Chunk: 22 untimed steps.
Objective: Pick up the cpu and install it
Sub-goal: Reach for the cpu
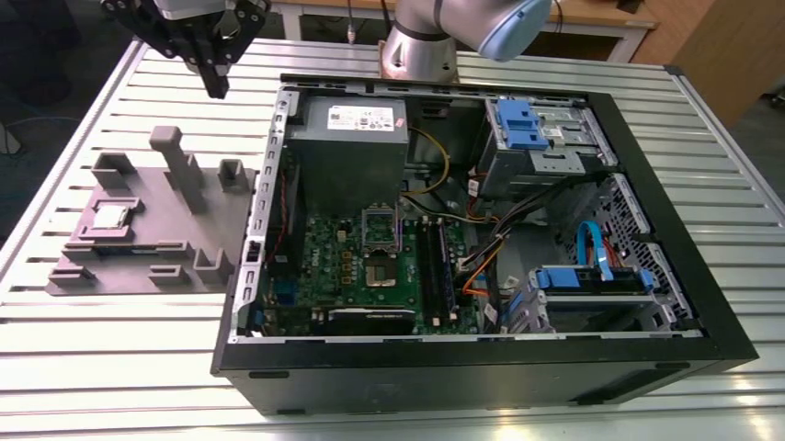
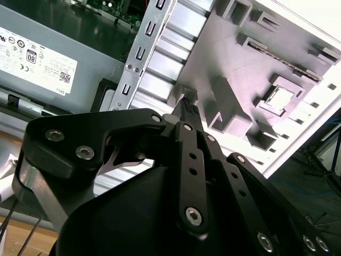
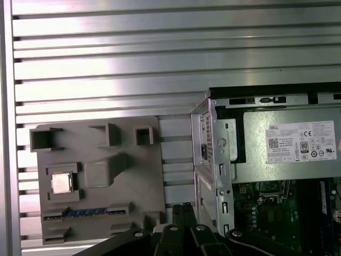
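There, cpu (image 1: 110, 217) in tray (image 1: 145, 263) pocket

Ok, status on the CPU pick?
Gripper shut, empty, raised near the tray edge beside the PC case. CPU sits in its tray recess, untouched. Nothing covering it; upright tray blocks stand nearby.

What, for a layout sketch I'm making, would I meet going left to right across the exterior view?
First the small silver-topped square cpu → black gripper → grey metal power supply box with white label → blue plastic drive-bay latch.
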Tool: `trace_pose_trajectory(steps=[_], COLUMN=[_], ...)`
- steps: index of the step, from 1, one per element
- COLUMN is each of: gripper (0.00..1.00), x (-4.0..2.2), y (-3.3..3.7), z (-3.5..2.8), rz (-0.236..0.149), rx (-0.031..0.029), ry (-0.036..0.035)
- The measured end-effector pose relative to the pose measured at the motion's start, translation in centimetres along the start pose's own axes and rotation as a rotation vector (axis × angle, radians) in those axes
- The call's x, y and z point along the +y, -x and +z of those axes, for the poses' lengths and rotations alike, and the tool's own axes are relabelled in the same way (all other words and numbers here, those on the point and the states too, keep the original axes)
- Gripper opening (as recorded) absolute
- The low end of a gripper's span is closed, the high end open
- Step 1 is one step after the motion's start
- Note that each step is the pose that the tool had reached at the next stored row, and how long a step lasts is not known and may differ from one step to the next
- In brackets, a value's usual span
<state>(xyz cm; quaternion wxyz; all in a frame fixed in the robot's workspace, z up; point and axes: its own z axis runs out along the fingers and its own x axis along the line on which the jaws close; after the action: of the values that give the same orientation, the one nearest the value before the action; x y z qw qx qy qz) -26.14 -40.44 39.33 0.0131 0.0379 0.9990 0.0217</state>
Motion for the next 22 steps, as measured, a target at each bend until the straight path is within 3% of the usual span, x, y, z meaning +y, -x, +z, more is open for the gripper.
trace_pose_trajectory(steps=[6,22], gripper=[0.11,0.11], x=[-0.04,-0.2], y=[-0.5,-2.59], z=[-0.01,-0.07], rz=[0.0,0.0], rx=[0.0,0.0001], ry=[0.0,-0.0001])
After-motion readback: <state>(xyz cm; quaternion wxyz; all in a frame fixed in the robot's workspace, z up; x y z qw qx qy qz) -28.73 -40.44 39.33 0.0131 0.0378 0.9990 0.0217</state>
